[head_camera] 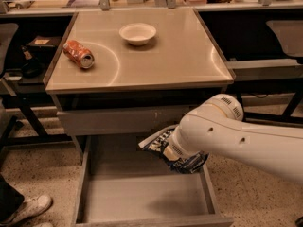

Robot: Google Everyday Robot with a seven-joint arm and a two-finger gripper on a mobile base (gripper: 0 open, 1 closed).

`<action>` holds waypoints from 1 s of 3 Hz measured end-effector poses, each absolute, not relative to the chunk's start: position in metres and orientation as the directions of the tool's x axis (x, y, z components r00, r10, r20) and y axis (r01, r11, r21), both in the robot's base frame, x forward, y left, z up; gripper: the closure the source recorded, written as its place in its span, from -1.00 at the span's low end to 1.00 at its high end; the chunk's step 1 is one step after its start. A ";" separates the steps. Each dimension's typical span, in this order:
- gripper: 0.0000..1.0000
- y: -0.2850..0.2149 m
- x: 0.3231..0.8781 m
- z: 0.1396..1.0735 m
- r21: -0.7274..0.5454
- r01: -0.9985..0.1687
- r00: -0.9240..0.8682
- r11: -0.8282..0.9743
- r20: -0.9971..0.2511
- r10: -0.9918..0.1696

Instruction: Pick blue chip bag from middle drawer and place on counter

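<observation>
Speckled floor point(38, 174), dark-framed side tables point(265, 64).

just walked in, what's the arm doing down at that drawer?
The robot's arm reaches in from the right over the open middle drawer. Its gripper, mostly hidden behind the wrist, is at the blue chip bag, which hangs above the drawer floor rather than lying on it. The counter holds a bowl and a crushed orange can; the bag is not yet placed there.
</observation>
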State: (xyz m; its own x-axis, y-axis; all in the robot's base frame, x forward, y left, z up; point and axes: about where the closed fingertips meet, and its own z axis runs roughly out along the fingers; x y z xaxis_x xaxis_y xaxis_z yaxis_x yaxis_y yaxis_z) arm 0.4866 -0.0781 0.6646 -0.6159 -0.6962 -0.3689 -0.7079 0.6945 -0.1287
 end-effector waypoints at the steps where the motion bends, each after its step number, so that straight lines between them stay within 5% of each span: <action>1: 1.00 -0.092 0.489 0.711 -0.183 -0.691 -0.606 0.699 -0.381 -0.698; 3: 1.00 -0.093 0.490 0.731 -0.216 -0.686 -0.589 0.695 -0.396 -0.704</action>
